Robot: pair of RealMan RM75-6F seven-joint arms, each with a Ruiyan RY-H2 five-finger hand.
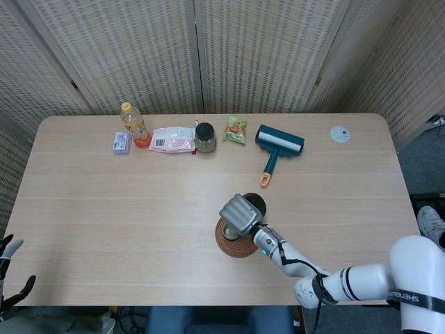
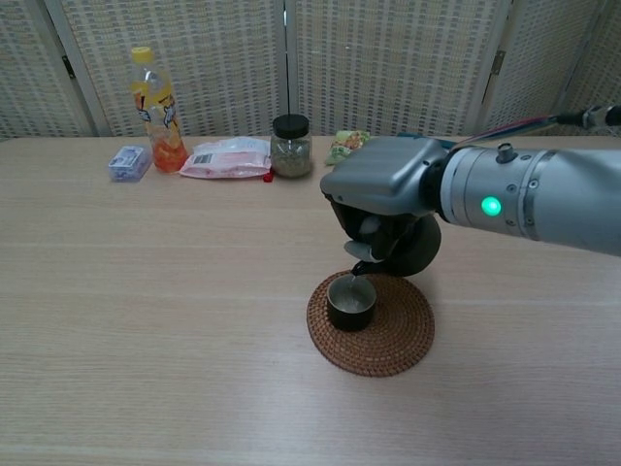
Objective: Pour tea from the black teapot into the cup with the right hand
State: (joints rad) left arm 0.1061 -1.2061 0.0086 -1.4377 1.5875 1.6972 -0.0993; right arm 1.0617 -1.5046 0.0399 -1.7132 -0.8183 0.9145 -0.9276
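Observation:
My right hand (image 2: 383,189) (image 1: 238,212) grips the black teapot (image 2: 412,250) (image 1: 254,204) and holds it tilted, its spout (image 2: 361,270) hanging just over the small dark cup (image 2: 351,302). The cup stands on a round woven coaster (image 2: 388,335) (image 1: 236,243) near the table's middle front. In the head view the hand hides most of the cup. A thin stream runs from the spout into the cup. My left hand (image 1: 7,275) hangs at the lower left corner, off the table, fingers apart and holding nothing.
Along the far edge stand an orange drink bottle (image 2: 155,107), a small blue packet (image 2: 129,162), a pink snack bag (image 2: 228,158), a dark-lidded jar (image 2: 290,144) and a green snack bag (image 2: 348,146). A teal lint roller (image 1: 277,147) and a white disc (image 1: 339,134) lie further right.

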